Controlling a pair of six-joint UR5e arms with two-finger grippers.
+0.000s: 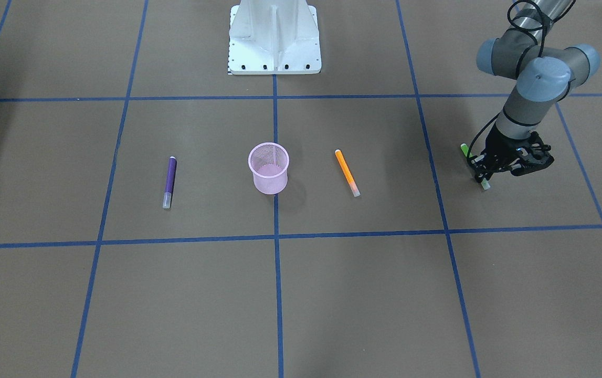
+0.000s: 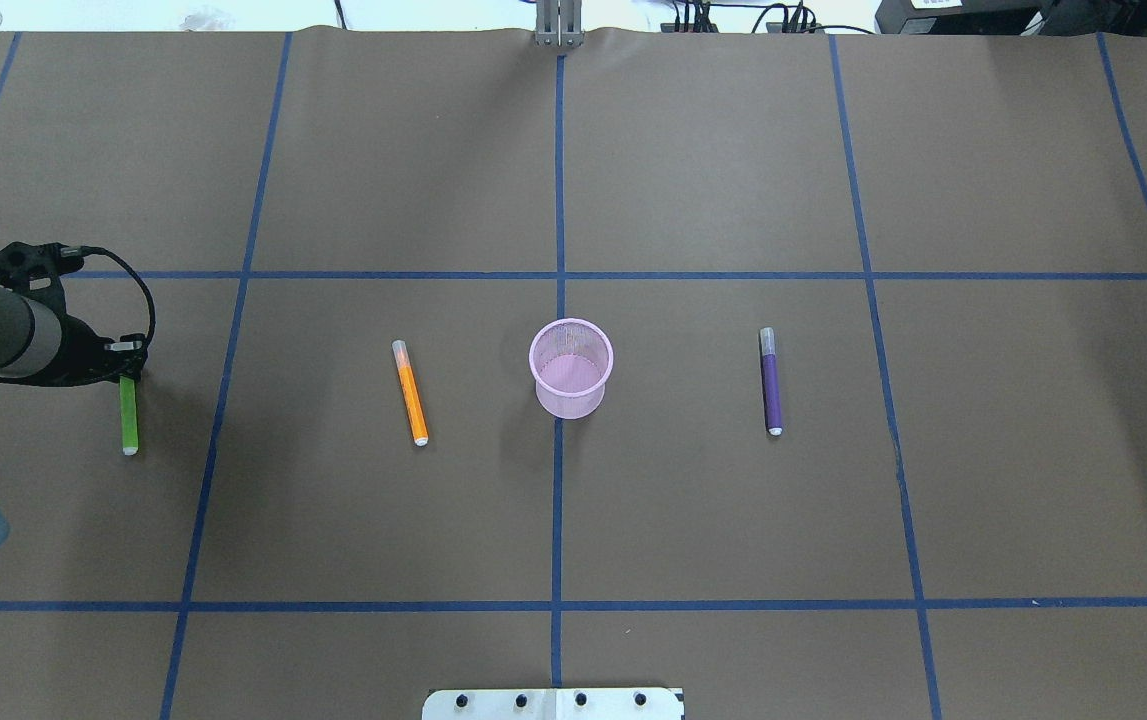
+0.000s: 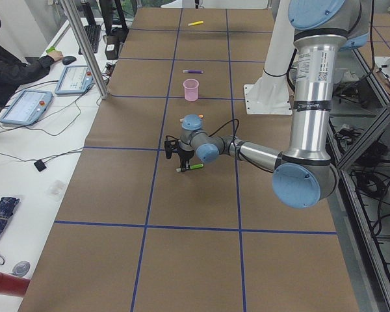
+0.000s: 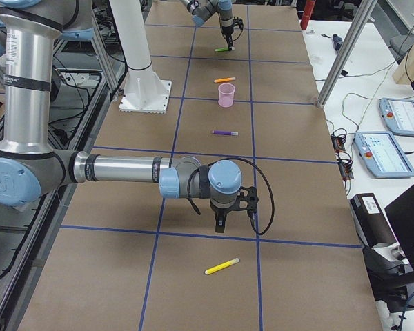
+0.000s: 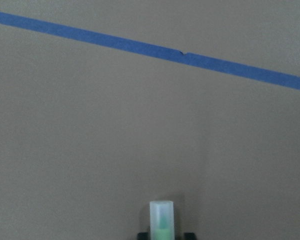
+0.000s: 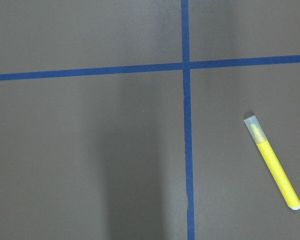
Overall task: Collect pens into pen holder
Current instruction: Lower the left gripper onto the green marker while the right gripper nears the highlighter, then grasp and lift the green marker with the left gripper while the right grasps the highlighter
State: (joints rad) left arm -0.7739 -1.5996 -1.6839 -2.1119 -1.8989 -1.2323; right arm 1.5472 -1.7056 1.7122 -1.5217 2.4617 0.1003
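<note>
The pink mesh pen holder [image 1: 269, 168] [image 2: 571, 368] stands upright at the table's middle. The orange pen [image 1: 347, 172] [image 2: 410, 392] lies on the robot's left of it and the purple pen [image 1: 169, 181] [image 2: 771, 380] on its right. The green pen [image 1: 464, 150] [image 2: 129, 415] lies far out on the robot's left. My left gripper [image 1: 480, 170] [image 2: 128, 365] is down over its cap end, fingers closed on it. The clear cap [image 5: 161, 220] shows between the fingertips in the left wrist view. My right gripper [image 4: 221, 224] shows only in the exterior right view; I cannot tell whether it is open or shut.
A yellow highlighter [image 6: 272, 162] [image 4: 222, 266] lies on the table near the right gripper. The white robot base [image 1: 274, 37] stands at the table's robot-side edge. Blue tape lines cross the brown table cover. An operator [image 3: 6, 65] with tablets sits beside the table.
</note>
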